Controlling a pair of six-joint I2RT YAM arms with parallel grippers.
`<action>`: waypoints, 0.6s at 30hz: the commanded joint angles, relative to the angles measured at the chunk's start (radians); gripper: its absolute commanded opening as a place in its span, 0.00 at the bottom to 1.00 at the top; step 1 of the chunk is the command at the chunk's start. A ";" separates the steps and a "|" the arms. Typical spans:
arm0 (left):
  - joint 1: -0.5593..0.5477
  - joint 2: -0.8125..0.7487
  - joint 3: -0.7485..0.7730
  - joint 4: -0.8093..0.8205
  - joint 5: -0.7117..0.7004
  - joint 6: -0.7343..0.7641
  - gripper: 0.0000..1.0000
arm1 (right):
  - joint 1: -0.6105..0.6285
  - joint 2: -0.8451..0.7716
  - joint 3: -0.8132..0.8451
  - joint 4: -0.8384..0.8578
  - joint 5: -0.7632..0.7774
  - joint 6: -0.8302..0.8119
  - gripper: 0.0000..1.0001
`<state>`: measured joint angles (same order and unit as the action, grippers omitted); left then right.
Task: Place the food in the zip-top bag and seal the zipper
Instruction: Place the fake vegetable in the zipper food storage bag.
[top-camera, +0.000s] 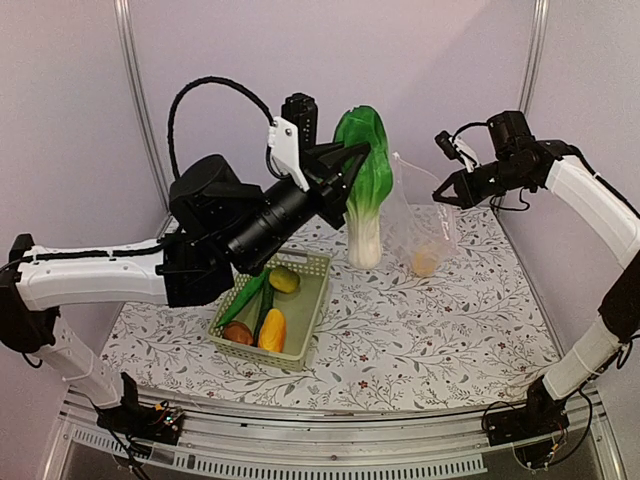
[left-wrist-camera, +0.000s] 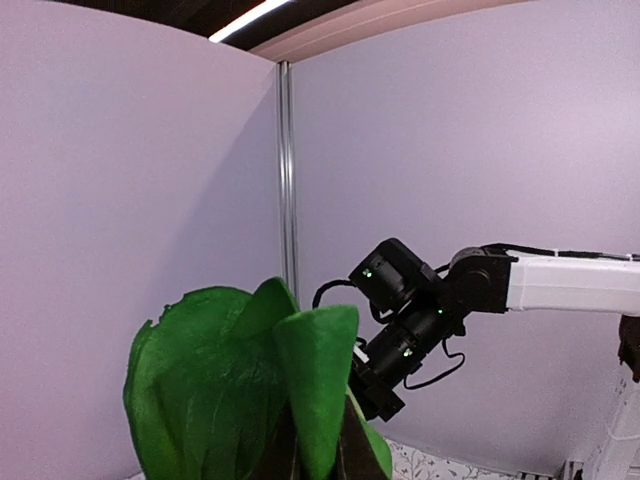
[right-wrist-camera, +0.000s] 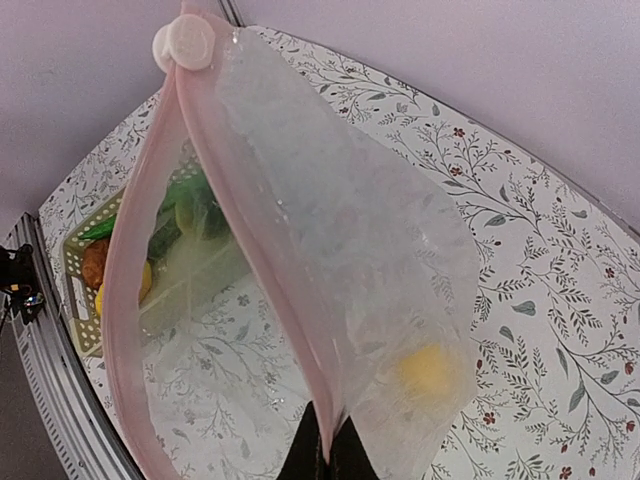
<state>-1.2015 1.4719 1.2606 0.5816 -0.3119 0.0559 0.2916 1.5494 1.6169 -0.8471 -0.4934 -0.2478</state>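
**Bok choy up, bag held open**

L fingers (top-camera: 350, 160) clenched on bok choy (top-camera: 368, 190) leaves, upright just beside zip-top bag (top-camera: 420, 225). R fingers (top-camera: 443, 193) pinch its pink zipper (right-wrist-camera: 250, 250). Mouth open, yellow piece (top-camera: 427, 261) inside. Other food (top-camera: 272, 330) in basket (top-camera: 300, 352) on desk (top-camera: 440, 340).

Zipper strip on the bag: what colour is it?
Pale pink zipper strip, whitish slider; right wrist view shows it best.
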 joint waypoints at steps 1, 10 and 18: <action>-0.071 0.105 0.065 0.206 0.036 0.234 0.00 | 0.015 0.016 0.031 -0.037 -0.052 0.009 0.00; -0.141 0.335 0.250 0.382 0.028 0.482 0.00 | 0.027 -0.002 0.012 -0.041 -0.082 0.013 0.00; -0.138 0.484 0.387 0.419 0.006 0.568 0.00 | 0.026 -0.028 -0.023 -0.038 -0.105 0.015 0.00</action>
<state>-1.3331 1.9038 1.5902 0.9089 -0.2863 0.5377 0.3130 1.5539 1.6157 -0.8749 -0.5663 -0.2432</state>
